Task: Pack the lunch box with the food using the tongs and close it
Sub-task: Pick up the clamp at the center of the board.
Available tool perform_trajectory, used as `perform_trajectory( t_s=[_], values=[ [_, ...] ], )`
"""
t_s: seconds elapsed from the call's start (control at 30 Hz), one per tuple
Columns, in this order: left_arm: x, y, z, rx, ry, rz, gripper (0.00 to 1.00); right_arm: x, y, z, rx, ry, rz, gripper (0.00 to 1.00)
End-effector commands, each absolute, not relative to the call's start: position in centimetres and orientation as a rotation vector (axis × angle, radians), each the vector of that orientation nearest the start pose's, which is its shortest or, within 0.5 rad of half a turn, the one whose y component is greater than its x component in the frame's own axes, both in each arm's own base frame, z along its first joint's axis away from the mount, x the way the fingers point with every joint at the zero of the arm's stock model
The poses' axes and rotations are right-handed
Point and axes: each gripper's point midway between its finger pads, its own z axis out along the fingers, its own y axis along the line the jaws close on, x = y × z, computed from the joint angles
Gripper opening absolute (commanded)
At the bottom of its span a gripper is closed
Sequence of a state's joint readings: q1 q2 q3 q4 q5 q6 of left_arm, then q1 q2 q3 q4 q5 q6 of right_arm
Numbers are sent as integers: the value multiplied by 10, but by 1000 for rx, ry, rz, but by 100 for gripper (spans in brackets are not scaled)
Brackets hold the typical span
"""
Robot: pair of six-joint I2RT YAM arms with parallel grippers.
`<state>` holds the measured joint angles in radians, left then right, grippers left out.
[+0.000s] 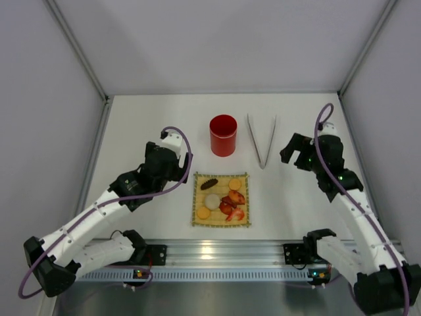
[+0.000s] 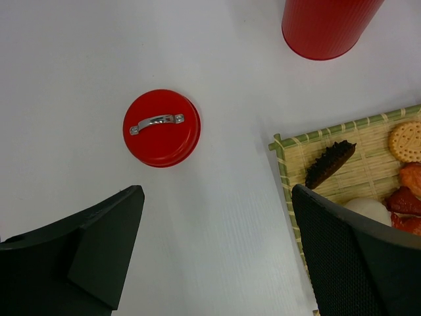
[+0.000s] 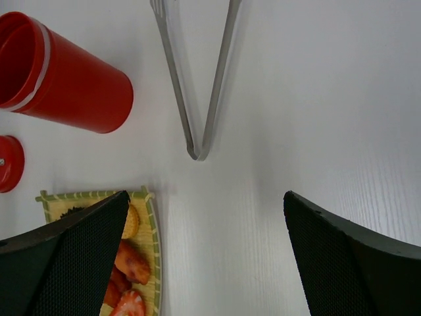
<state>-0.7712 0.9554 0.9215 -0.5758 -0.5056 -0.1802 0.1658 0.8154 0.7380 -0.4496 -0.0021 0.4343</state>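
The red lunch box (image 1: 223, 135) stands upright and uncovered at the table's middle back. Its red lid (image 2: 162, 128), silver tab up, lies on the table ahead of my open left gripper (image 2: 217, 217), which holds nothing. The silver tongs (image 1: 262, 140) lie flat to the right of the box, joined end nearest (image 3: 197, 155). My right gripper (image 3: 205, 217) hovers open and empty just short of that joined end. The food lies on a bamboo mat (image 1: 222, 222): a dark brown piece (image 1: 209, 184), orange round slices (image 1: 234, 184), a white piece (image 1: 212, 200), roast chicken pieces and a red-and-white shrimp.
Grey walls close in the white table on the left, back and right. A metal rail (image 1: 223, 253) with both arm bases runs along the near edge. The mat's left edge (image 2: 284, 172) lies beside my left gripper's right finger.
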Motion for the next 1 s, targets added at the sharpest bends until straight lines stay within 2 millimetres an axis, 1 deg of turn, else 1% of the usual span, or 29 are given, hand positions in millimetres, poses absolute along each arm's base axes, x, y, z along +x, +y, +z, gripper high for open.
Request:
perform_trajectory(
  t_s=[0.0, 0.03, 0.07, 0.1, 0.13, 0.17, 0.2, 0.23, 0.27, 0.3, 0.33, 0.37, 0.4, 0.43, 0.47, 0.5, 0.53, 0.67, 0.7, 0.73, 0.8, 0.9, 0.97],
  values=[
    [259, -142, 217, 327, 2053, -29, 99, 319, 65, 218, 258, 2048, 318, 100],
    [259, -142, 216, 329, 2054, -27, 99, 325, 68, 216, 250, 2069, 311, 99],
    [259, -141, 216, 329, 2056, -24, 99, 340, 68, 214, 260, 2089, 274, 99],
    [259, -142, 216, 328, 2056, -25, 99, 346, 74, 211, 244, 2108, 261, 99],
    [259, -141, 216, 328, 2057, -22, 99, 355, 78, 197, 236, 2153, 235, 99],
    [259, -141, 215, 329, 2059, -23, 99, 365, 82, 204, 227, 2144, 228, 99],
    [259, -142, 216, 328, 2056, -25, 99, 371, 91, 204, 197, 2152, 228, 99],
    [259, -142, 216, 329, 2055, -25, 99, 379, 97, 187, 185, 2201, 209, 99],
    [259, -142, 215, 329, 2058, -25, 99, 389, 100, 195, 181, 2186, 183, 100],
    [259, -142, 215, 330, 2057, -23, 99, 393, 109, 192, 156, 2202, 172, 99],
    [259, -142, 215, 329, 2058, -24, 99, 399, 112, 178, 147, 2241, 138, 99],
    [259, -141, 215, 331, 2061, -21, 99, 408, 116, 184, 140, 2227, 130, 100],
    [259, -141, 214, 329, 2062, -20, 99, 412, 123, 182, 123, 2236, 127, 99],
    [259, -141, 215, 328, 2062, -18, 99, 417, 126, 168, 118, 2270, 105, 99],
    [259, -141, 214, 328, 2061, -16, 99, 425, 127, 173, 124, 2258, 95, 100],
    [259, -140, 214, 327, 2062, -14, 99, 429, 131, 170, 118, 2266, 90, 99],
    [259, -141, 215, 326, 2060, -17, 99, 435, 133, 163, 113, 2290, 76, 99],
    [259, -142, 213, 331, 2065, -19, 99, 445, 141, 146, 104, 2322, 51, 99],
    [259, -142, 213, 334, 2066, -19, 99, 446, 144, 137, 96, 2342, 43, 100],
    [259, -142, 213, 335, 2066, -20, 99, 449, 146, 136, 93, 2341, 37, 100],
    [259, -143, 212, 336, 2067, -22, 99, 450, 147, 127, 88, 2361, 13, 99],
    [259, -143, 213, 336, 2066, -23, 99, 451, 145, 108, 90, 2397, -33, 99],
    [259, -143, 212, 336, 2067, -22, 99, 450, 145, 100, 88, 2410, -36, 99]
  ],
)
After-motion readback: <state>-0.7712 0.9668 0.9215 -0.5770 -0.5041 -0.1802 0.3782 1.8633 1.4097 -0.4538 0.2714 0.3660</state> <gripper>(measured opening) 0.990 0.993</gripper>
